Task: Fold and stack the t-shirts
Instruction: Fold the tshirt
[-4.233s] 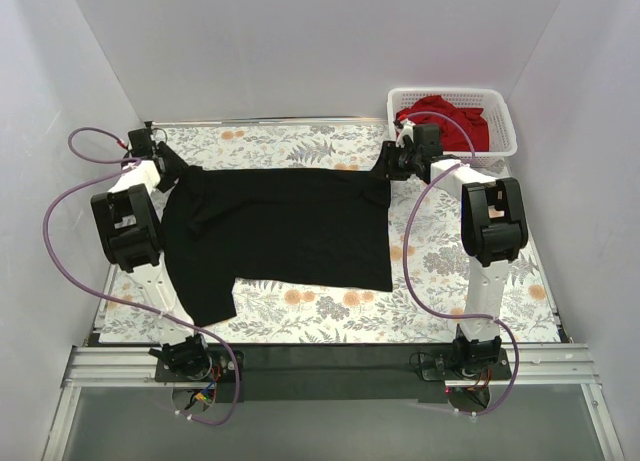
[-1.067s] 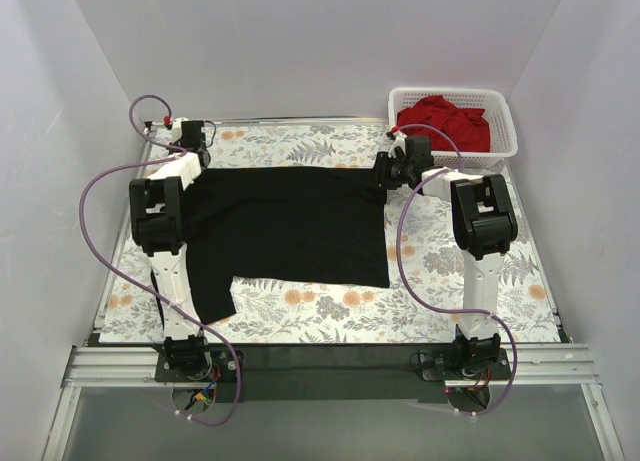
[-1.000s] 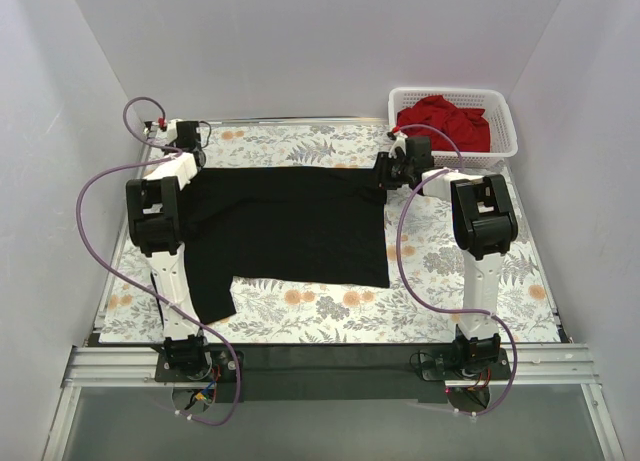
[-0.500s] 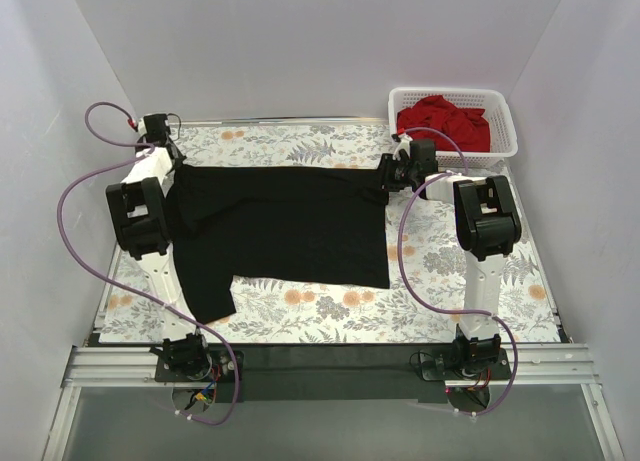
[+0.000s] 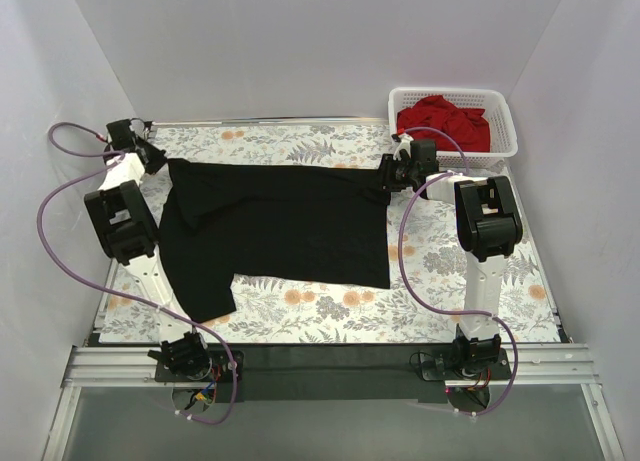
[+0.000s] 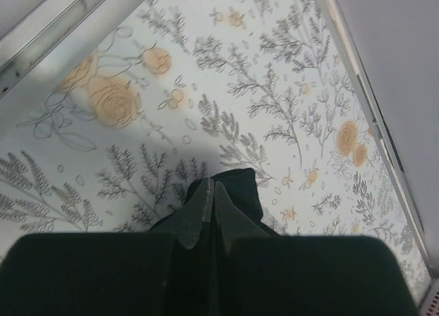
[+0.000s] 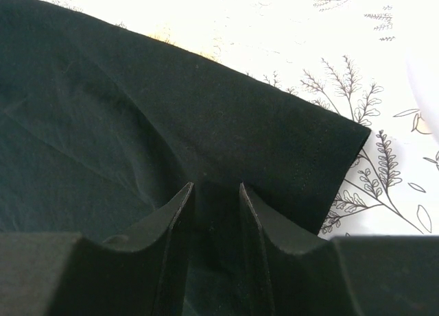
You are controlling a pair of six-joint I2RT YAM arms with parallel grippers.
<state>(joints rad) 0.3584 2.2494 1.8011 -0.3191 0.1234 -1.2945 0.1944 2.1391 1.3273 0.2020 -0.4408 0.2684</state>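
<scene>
Two t-shirts are showing: the black t-shirt (image 5: 290, 226) is lying spread flat on the floral table (image 5: 300, 311), and the red t-shirt (image 5: 445, 121) is sitting crumpled in the white basket (image 5: 500, 99) at the far right corner. The black one is running its long axis left to right across the table, its far edge stretching nearly straight between the two grippers. One flap, apparently a sleeve, is reaching toward the near-left edge. Which end is carrying the neck is not coming through.

The left gripper (image 5: 150, 159) is sitting at the shirt's far-left corner, so the cloth is lying to its right and nearer. In the left wrist view its fingers (image 6: 199, 213) are pressing together with a small nub of black cloth pinched at their tips.

The right gripper (image 5: 388, 173) is sitting on the far-right corner, the shirt extending leftward from it. In the right wrist view its fingers (image 7: 180, 216) are standing a little apart with black cloth filling the gap; whether they are pinching it or only resting on it I cannot tell.

The cloth is looking matte and plain, mostly smooth, with faint creases running toward the right gripper and a stitched hem showing just beside it.
</scene>
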